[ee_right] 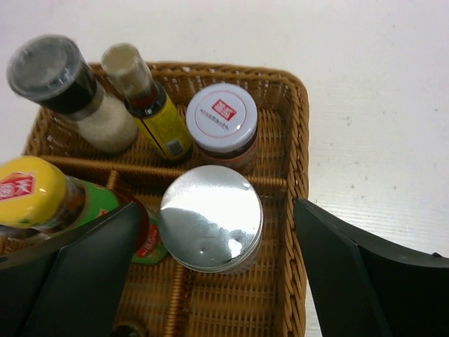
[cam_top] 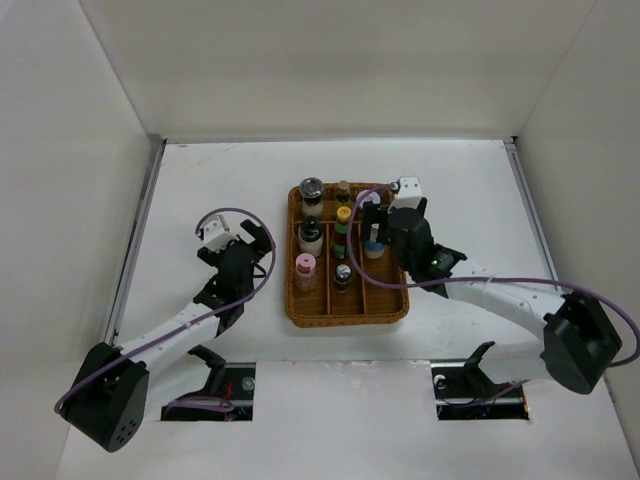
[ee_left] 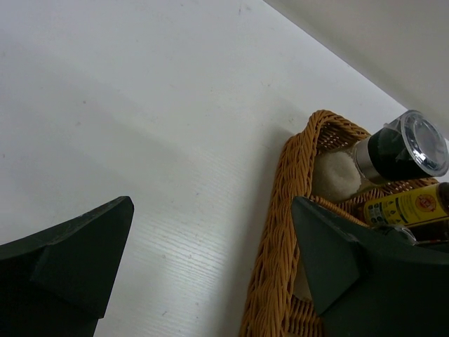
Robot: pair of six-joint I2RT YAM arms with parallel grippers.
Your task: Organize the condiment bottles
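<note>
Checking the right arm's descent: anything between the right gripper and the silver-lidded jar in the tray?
Nothing visible. The right gripper is open above the silver-lidded jar; the yellow-capped bottle stands close by one finger.

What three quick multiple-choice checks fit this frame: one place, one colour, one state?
1. Where is the left gripper? A) over the wicker tray B) over bare table, left of the tray C) at the back wall
2. Lid colour of the jar between the right gripper's fingers? A) silver B) pink C) black
3. Right gripper state? A) shut on a bottle B) open C) out of view

B: left wrist view shows white table between its fingers, tray off to the side.
A: right wrist view shows a shiny silver lid.
B: its fingers stand apart, either side of the jar.
</note>
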